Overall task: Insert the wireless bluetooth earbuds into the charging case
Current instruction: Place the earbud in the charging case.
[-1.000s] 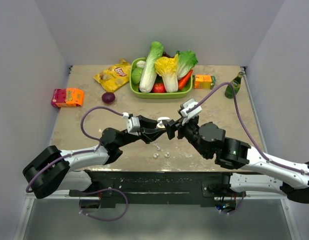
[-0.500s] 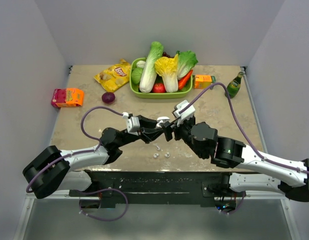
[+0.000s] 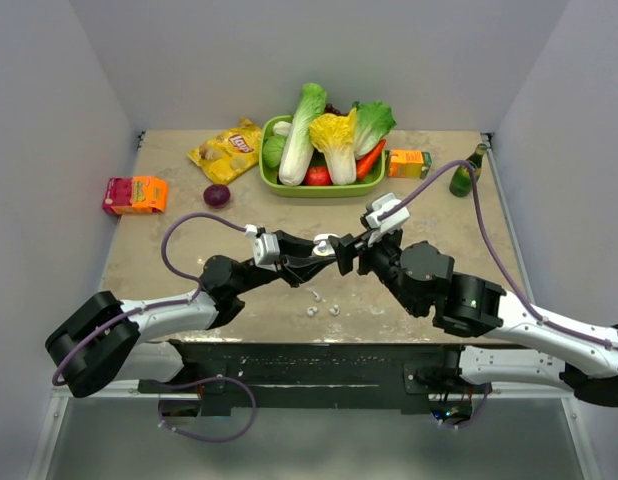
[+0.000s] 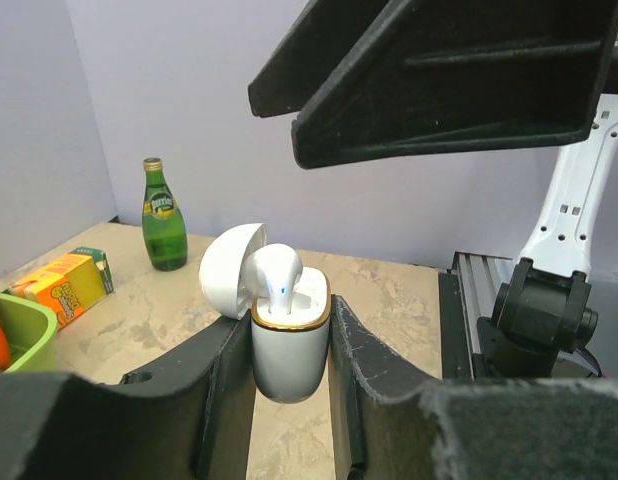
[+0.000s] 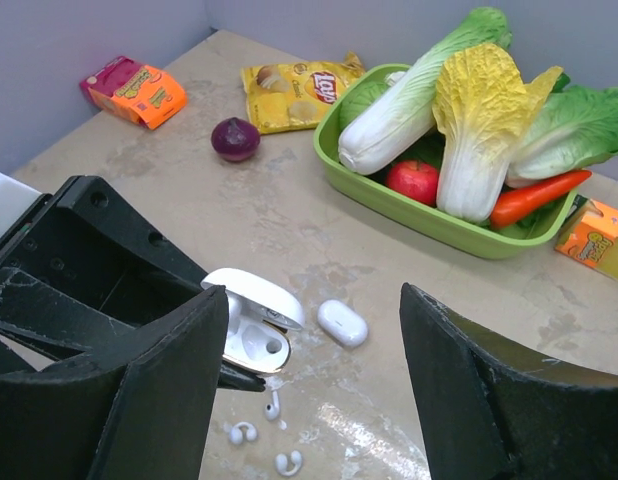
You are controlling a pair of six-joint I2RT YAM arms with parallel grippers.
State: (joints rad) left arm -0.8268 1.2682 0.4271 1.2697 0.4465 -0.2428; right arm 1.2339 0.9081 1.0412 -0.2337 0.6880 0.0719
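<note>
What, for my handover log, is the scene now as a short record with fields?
left gripper: shut on the case, holding it upright
case: lid open, one earbud seated inside
right gripper: open, empty, above the case
loose earbuds: three on the table below the case
background: green basket of vegetables, green bottle

The left end effector (image 3: pixel 327 257) holds a small white plastic charging case (image 3: pixel 326 241), the right end effector (image 3: pixel 353 254) just beside it. Tiny white earbuds (image 3: pixel 311 311) lie on the beige surface (image 3: pixel 289 210) near both.
</note>
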